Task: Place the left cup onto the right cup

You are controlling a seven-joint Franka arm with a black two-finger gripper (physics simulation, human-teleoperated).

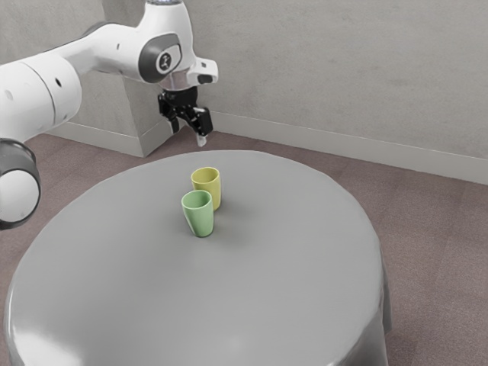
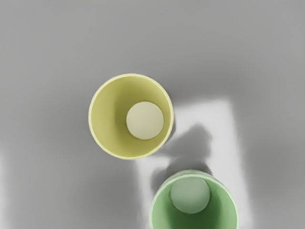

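Hanging high over the far part of the table (image 1: pixel 267 290), the gripper (image 1: pixel 188 136) points down and its jaws stand apart, with nothing between them (read from the exterior view).

Arm (image 1: pixel 91 61): white, comes in from the exterior view's left and bends down at the wrist to the black gripper.

Yellow cup (image 1: pixel 207 187): upright on the table, mouth open upward, below the gripper and well apart from it. The wrist view looks almost straight down into this cup (image 2: pixel 107 119); its pale round bottom shows inside the rim.

Green cup (image 1: pixel 198 213): upright on the table, just beside the yellow one, nearer the exterior camera and slightly toward the exterior view's left. In the exterior view the two overlap; the wrist view shows a narrow strip of table (image 2: pixel 57 47) between the rims, so they do not touch. Green cup in the wrist view (image 2: pixel 164 210): cut off by the picture's edge, bottom visible inside.

Neither cup sits on or in the other (each rests directly on the grey surface). Which one counts as "left" cannot be settled from these views.

Table: round, grey, with a dark shadow patch between and beside the cups in the wrist view.

Surroundings: grey wall (image 1: pixel 343 69) behind, brown floor (image 1: pixel 435 229) beside the table.
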